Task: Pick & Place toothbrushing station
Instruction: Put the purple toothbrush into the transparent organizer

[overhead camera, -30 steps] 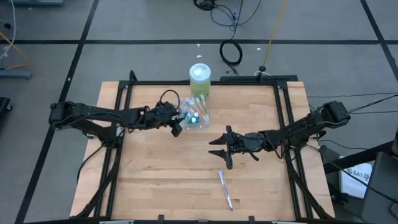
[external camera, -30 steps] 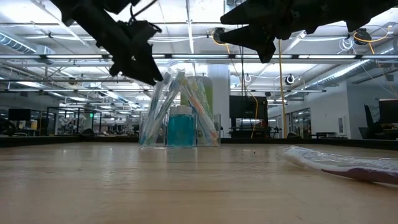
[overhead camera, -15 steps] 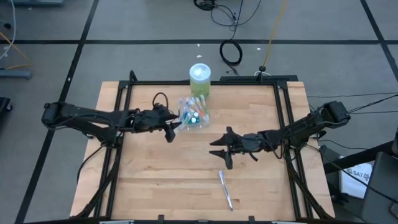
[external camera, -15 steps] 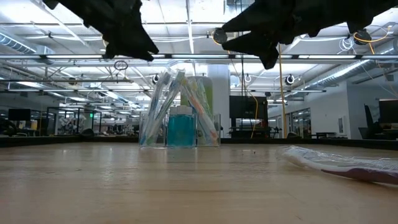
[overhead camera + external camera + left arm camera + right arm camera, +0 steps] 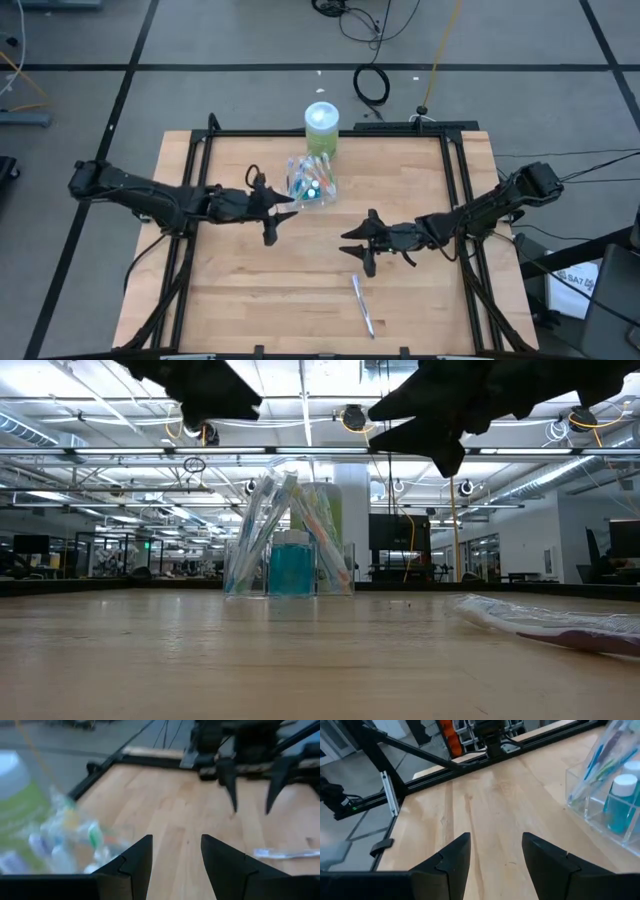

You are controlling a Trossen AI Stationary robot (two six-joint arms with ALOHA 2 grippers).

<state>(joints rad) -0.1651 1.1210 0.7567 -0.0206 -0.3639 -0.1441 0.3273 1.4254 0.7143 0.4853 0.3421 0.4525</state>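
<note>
The toothbrushing station (image 5: 310,186) is a clear holder with slim coloured toothbrushes leaning in it and white-capped bottles of teal liquid. It stands by its base on the wooden table, far of centre. My left gripper (image 5: 277,224) hovers open just left and near of the station, high above the table (image 5: 212,388). The station shows blurred (image 5: 75,840) beside the fingers in the left wrist view. My right gripper (image 5: 352,250) hovers open right and near of the station (image 5: 610,785), nothing between its fingers.
A green cylindrical container with a pale lid (image 5: 322,128) stands right behind the station at the far edge. A wrapped toothbrush (image 5: 363,306) lies on the table toward the near edge, below my right gripper. A black frame (image 5: 455,180) borders the tabletop.
My left gripper has drawn back from the station's left side, going toward the near edge and upward, and has rolled about its own line. Its fingers have stayed open. The station has not moved.
</note>
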